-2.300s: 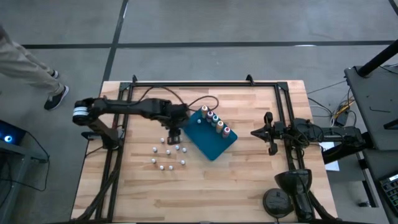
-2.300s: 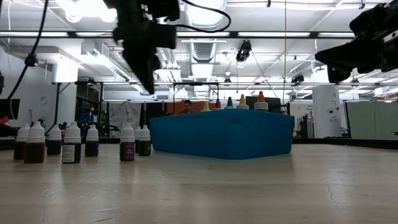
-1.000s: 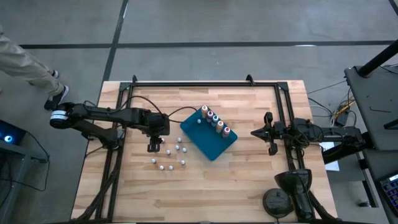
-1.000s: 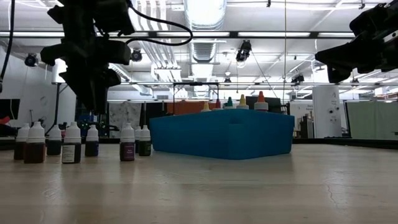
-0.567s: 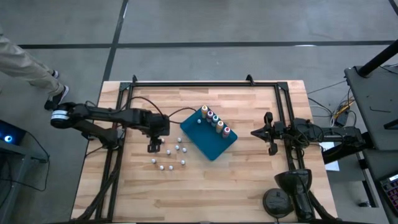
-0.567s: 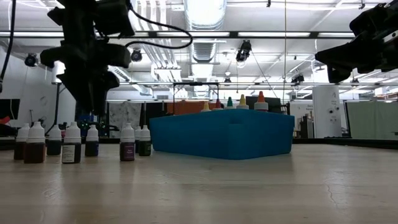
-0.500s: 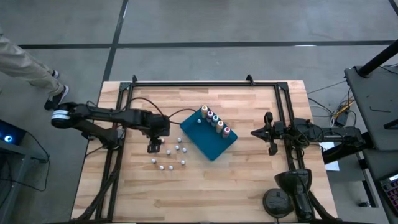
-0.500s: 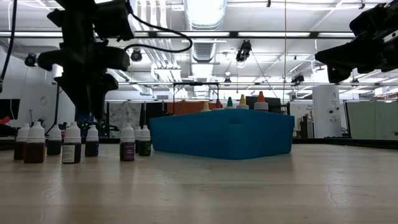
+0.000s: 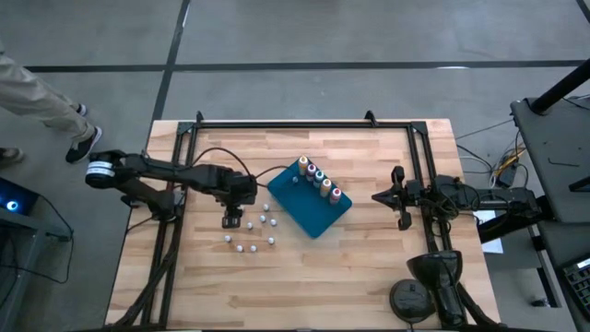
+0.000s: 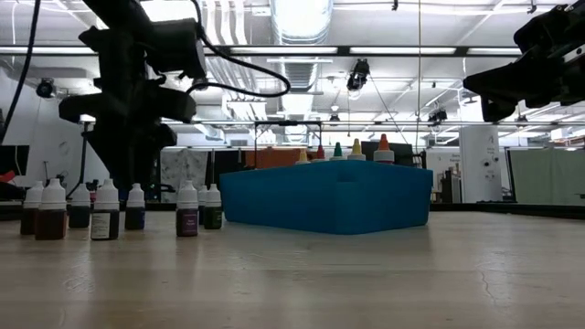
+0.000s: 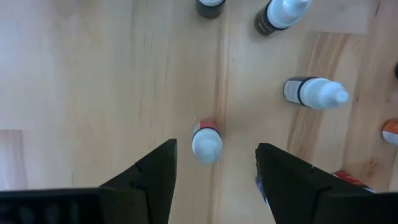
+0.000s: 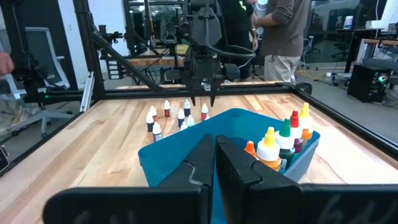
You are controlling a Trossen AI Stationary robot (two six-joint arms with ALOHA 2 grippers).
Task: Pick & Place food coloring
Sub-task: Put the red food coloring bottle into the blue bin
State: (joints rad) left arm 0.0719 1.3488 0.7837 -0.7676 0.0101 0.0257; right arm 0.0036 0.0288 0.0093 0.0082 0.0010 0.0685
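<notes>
Wood table (image 9: pixel 369 267): blue tray (image 9: pixel 309 214) beside white-top bottles (image 9: pixel 249 226), w/ person (image 12: pixel 277 31) behind.

A deep blue rectangular plastic tray (image 9: pixel 312 213) sits on the pale, striped wooden table (image 9: pixel 369 267). Along the tray's far edge stand 5 small bottles (image 12: pixel 283 144) capped orange, yellow, green and red. Beside the tray, white-topped dark bottles (image 10: pixel 106 209) cluster.

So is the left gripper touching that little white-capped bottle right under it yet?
Apart. In the left wrist view the left gripper is open, and bare wood shows between each finger and the white-capped bottle.
</notes>
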